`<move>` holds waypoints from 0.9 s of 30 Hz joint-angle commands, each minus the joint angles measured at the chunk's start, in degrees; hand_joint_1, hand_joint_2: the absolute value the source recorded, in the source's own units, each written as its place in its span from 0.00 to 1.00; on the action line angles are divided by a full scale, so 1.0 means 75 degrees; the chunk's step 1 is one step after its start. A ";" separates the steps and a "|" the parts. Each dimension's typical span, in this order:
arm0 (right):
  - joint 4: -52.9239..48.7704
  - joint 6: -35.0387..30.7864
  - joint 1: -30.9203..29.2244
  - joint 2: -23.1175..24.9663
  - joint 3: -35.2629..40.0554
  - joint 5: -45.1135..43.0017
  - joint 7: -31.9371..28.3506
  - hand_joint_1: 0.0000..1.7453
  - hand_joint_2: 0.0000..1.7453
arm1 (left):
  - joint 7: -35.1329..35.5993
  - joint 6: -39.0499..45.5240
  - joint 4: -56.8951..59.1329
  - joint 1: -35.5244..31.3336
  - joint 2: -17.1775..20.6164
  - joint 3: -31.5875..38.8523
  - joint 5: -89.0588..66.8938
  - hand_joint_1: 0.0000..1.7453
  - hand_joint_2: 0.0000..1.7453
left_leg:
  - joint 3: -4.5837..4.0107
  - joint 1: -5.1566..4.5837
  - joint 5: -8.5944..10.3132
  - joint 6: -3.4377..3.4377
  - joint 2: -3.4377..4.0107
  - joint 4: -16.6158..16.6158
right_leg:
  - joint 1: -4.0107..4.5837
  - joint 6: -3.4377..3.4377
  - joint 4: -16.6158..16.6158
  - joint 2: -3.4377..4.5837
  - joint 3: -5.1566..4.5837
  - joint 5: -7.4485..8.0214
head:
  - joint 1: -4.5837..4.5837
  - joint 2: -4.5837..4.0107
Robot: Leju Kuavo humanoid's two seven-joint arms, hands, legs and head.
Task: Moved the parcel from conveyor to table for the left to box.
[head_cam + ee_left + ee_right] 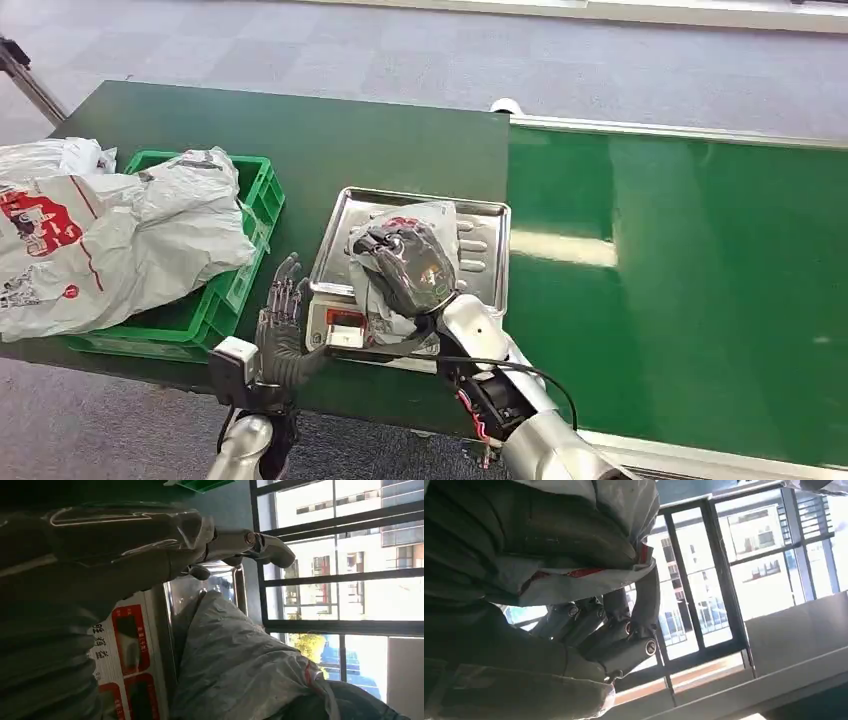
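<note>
The parcel (424, 216) is a crumpled grey plastic bag with red print, lying on the steel tray (345, 215) of a weighing scale on the dark green table (300, 130). My right hand (405, 265) lies over it from the front and grips it; in the right wrist view its fingers (616, 637) curl under the bag (589, 545). My left hand (283, 320) stands by the scale's front left corner with fingers spread and nothing in it. In the left wrist view the fingers (260, 547) reach past the scale's panel (125, 645) beside the parcel (235, 660).
A green crate (258, 190) stands left of the scale, heaped with grey and white bags (100, 240). The bright green conveyor belt (680, 280) runs along the right, with a white rail at its far edge. The table's front edge is close to my arms.
</note>
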 commanded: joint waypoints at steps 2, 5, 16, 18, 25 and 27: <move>0.0893 -0.0140 -0.0593 -0.0012 0.0311 0.0037 0.0561 1.00 1.00 | 0.0017 -0.0045 0.0049 0.0104 0.0152 -0.0038 0.0011 0.00 1.00 | 0.0010 -0.0002 0.0000 0.0003 0.0006 -0.0006 | 0.0000 -0.0002 -0.0005 -0.0003 0.0009 0.0000 | 0.0000 0.0000; 0.1265 0.0230 -0.0855 -0.0012 0.0260 -0.0287 0.0510 1.00 1.00 | 0.0017 -0.0168 0.0123 0.0068 0.0185 -0.0092 0.0010 0.00 1.00 | 0.0011 -0.0003 -0.0001 0.0004 0.0014 -0.0004 | 0.0000 -0.0004 -0.0002 0.0000 0.0007 0.0001 | 0.0000 0.0000; 0.1549 0.1013 -0.0967 -0.0012 0.0507 -0.0317 0.0468 1.00 1.00 | 0.0017 -0.0199 0.0276 -0.0096 0.0168 -0.0143 -0.0001 0.00 1.00 | 0.0018 -0.0002 0.0002 0.0006 0.0001 -0.0008 | 0.0001 -0.0003 -0.0009 -0.0013 0.0019 0.0000 | 0.0000 0.0000; 0.1616 0.1172 -0.0966 -0.0012 0.0756 -0.0165 0.0628 1.00 1.00 | 0.0017 -0.0217 0.0376 -0.0174 0.0166 -0.0176 -0.0013 0.00 1.00 | 0.0014 -0.0003 0.0003 0.0004 0.0001 -0.0007 | -0.0001 -0.0003 -0.0005 -0.0010 0.0013 0.0001 | 0.0000 0.0000; 0.1424 0.0247 -0.1004 -0.0119 -0.0211 -0.1451 0.0680 1.00 1.00 | 0.0017 -0.0163 0.0343 -0.0106 0.0179 -0.0151 0.0023 0.00 1.00 | 0.0022 -0.0003 0.0005 0.0004 0.0001 -0.0011 | 0.0000 -0.0004 -0.0009 -0.0014 0.0019 0.0002 | 0.0000 0.0000; 0.0966 -0.0249 -0.1194 -0.0432 -0.1189 -0.2485 0.0058 1.00 1.00 | 0.0017 -0.0125 0.0301 -0.0040 0.0162 -0.0135 0.0030 0.00 1.00 | 0.0011 -0.0004 0.0006 0.0005 -0.0012 -0.0002 | -0.0002 -0.0001 -0.0002 -0.0023 0.0013 -0.0001 | 0.0000 0.0000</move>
